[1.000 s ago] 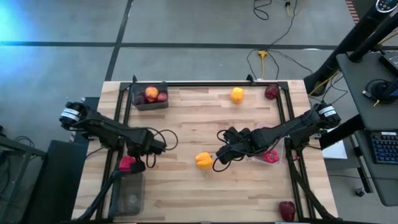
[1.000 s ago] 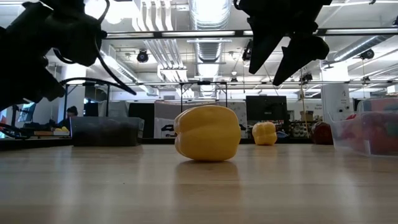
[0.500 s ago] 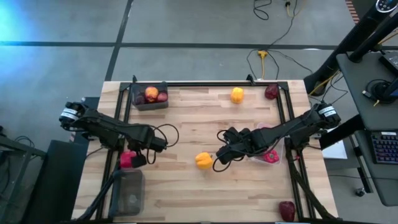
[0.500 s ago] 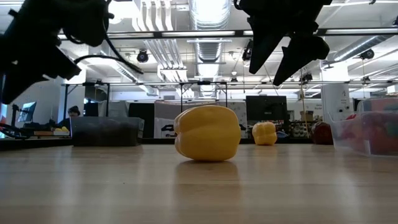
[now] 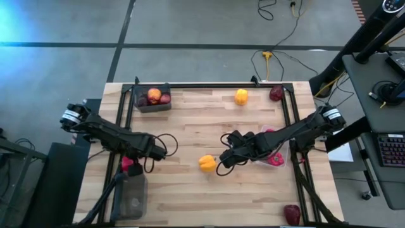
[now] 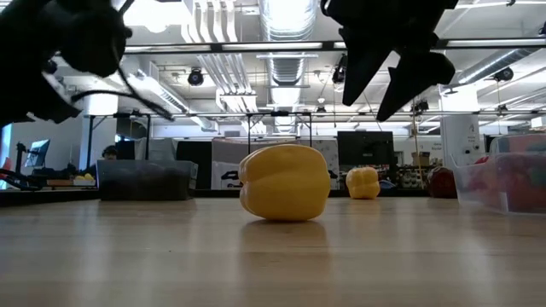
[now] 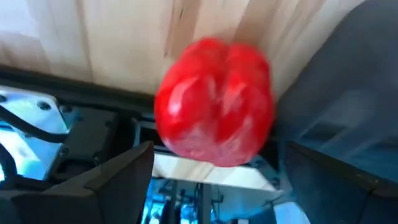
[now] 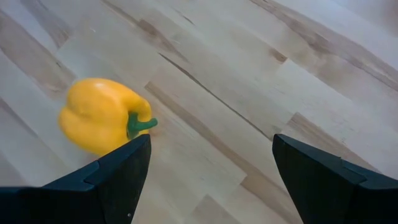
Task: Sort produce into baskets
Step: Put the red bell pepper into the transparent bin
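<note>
A red bell pepper (image 7: 214,102) sits below the open fingers of my left gripper (image 5: 133,165) at the table's left edge, just beyond a dark bin (image 5: 131,196). My right gripper (image 5: 223,161) hangs open above and just right of a yellow pepper (image 5: 207,163) that rests on the wood mid-table; the low view shows this yellow pepper (image 6: 286,182) with my right gripper (image 6: 392,72) well above it. Another dark bin (image 5: 154,99) at the far left holds apples and an orange fruit. A clear bin (image 5: 274,156) at the right holds red pieces. My left gripper holds its two fingers open above the red pepper, one to each side (image 7: 163,134). The fingers slant downward toward it. The pepper rests at the table's left edge, next to the dark bin.
A second yellow pepper (image 5: 241,96) and a dark red apple (image 5: 276,93) lie near the far edge. Another apple (image 5: 292,213) lies at the near right corner. Black frame rails run along the table's left, right and far sides.
My left gripper has risen a little and tipped further downward. The right gripper and the yellow pepper have kept still.
</note>
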`<state>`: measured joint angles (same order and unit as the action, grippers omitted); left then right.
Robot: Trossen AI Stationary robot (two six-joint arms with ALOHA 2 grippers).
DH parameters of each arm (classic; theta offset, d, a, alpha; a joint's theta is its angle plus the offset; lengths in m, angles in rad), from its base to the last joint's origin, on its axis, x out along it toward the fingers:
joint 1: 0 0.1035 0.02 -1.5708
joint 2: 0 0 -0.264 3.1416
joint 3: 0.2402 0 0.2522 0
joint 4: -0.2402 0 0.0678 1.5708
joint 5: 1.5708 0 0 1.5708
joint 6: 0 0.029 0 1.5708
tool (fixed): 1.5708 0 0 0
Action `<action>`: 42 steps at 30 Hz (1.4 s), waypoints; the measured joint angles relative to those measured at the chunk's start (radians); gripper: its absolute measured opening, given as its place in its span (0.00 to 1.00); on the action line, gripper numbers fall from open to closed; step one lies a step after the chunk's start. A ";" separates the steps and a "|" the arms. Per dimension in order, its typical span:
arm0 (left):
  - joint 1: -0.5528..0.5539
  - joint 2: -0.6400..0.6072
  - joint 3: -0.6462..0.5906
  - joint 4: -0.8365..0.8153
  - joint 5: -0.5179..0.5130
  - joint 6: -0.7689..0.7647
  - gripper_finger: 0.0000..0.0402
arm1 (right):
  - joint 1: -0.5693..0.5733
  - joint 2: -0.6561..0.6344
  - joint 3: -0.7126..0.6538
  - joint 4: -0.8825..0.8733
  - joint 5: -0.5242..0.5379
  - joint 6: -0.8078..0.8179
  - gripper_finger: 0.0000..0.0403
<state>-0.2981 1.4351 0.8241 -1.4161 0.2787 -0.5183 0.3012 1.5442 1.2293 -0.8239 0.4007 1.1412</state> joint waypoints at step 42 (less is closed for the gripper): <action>0.001 0.071 0.034 0.159 -0.257 0.071 0.70 | 0.027 0.029 -0.002 -0.008 -0.035 -0.001 0.81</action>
<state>-0.2970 1.5066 0.8585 -1.2572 0.0218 -0.4470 0.3279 1.5736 1.2274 -0.8321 0.3660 1.1400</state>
